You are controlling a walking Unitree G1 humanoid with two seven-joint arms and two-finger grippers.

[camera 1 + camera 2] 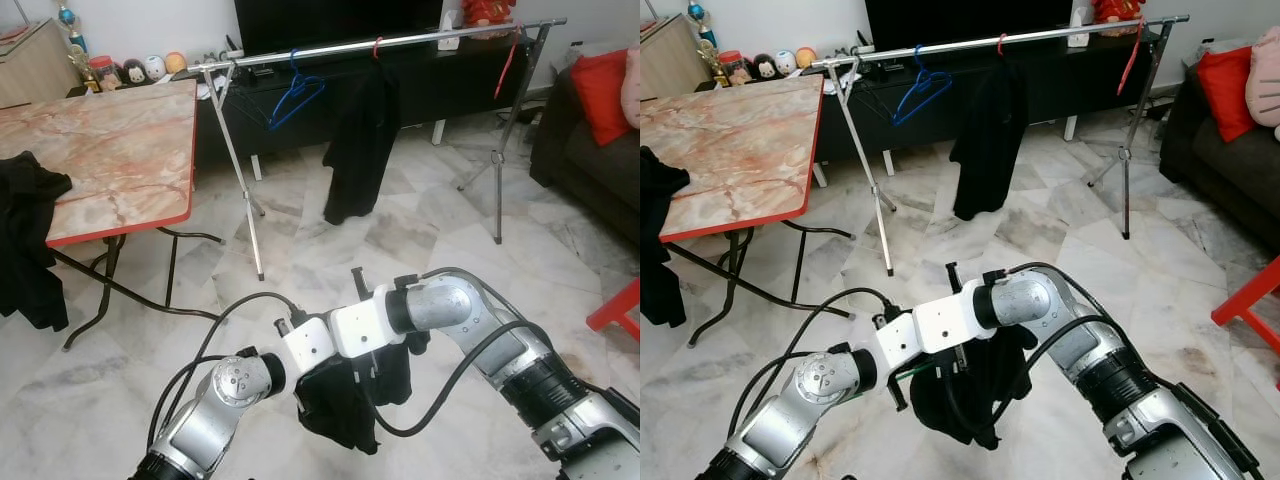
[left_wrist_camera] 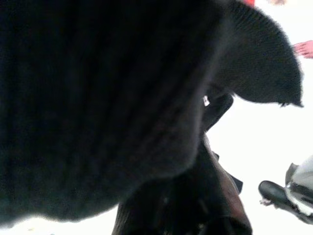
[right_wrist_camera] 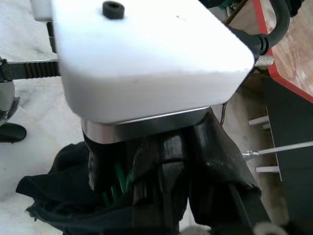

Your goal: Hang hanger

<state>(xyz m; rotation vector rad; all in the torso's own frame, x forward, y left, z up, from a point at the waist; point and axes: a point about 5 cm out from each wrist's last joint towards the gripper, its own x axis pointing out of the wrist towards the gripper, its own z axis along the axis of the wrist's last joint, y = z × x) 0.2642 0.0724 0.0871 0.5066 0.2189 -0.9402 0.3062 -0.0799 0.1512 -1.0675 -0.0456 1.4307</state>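
I see, largest first, the marble floor, then the folding table at my left with a dark cloth draped over its near left edge, then the clothes rail standing well ahead of me, its long axis running left to right across the room. On the rail hang a black garment near the middle, an empty blue hanger toward the left end and a red hanger near the right end. Close below the head camera both arms meet over a black garment bundle. The green hanger is buried in that bundle; a thin green wire shows beside the left gripper and again as green strands in the right wrist view. The right gripper is pressed into the same cloth, clenched, and I cannot tell whether the left gripper is clenched or released, since fabric covers its fingers. I judge that the load lies low and near, with the rail far forward and higher, but the coming move calls for working the garment and green hanger together with both grippers on the spot. Both arms are equally near the bundle.
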